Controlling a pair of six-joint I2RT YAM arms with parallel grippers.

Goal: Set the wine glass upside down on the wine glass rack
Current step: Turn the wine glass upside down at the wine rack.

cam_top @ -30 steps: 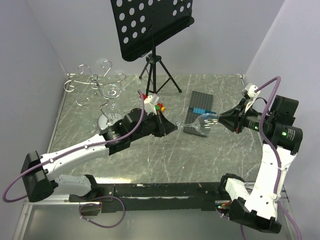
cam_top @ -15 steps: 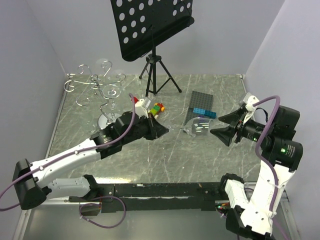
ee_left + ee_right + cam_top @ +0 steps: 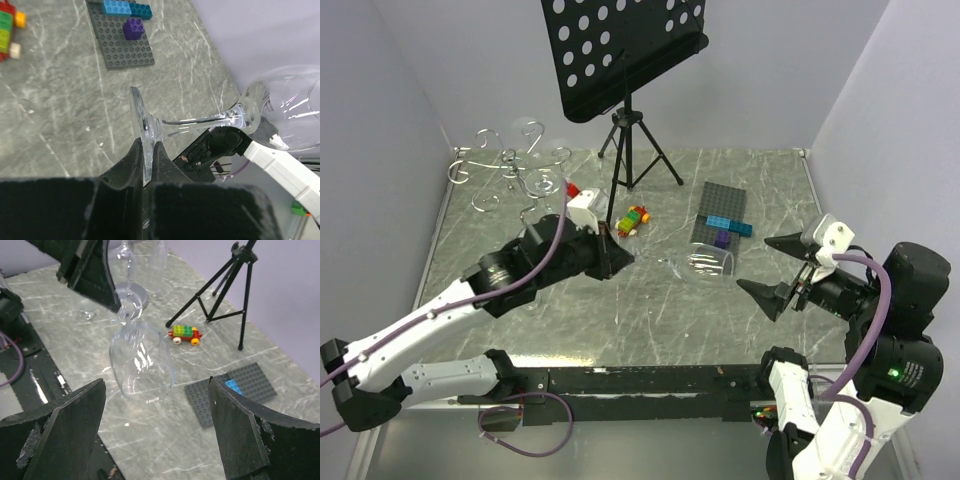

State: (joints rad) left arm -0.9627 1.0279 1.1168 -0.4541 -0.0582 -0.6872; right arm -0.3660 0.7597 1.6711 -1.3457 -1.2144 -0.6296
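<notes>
The wine glass [image 3: 705, 265] lies level in the air above the middle of the table, its bowl pointing right. My left gripper [image 3: 610, 255] is shut on its round foot, seen edge-on between the fingers [image 3: 127, 165] in the left wrist view, with the stem [image 3: 200, 121] running out to the right. Just past the bowl [image 3: 142, 362], my right gripper [image 3: 760, 265] stands wide open and touches nothing. The chrome wine glass rack [image 3: 505, 165] stands at the far left, behind the left arm.
Another glass [image 3: 542, 185] hangs at the rack. A black music stand [image 3: 620, 50] on a tripod [image 3: 635, 140] stands at the back. A grey brick baseplate [image 3: 720, 215] with a few bricks and a small toy car [image 3: 633, 218] lie mid-table.
My right gripper has opened, let go of the bowl and risen a little. The left arm has pulled back leftward, carrying the glass by its foot.
</notes>
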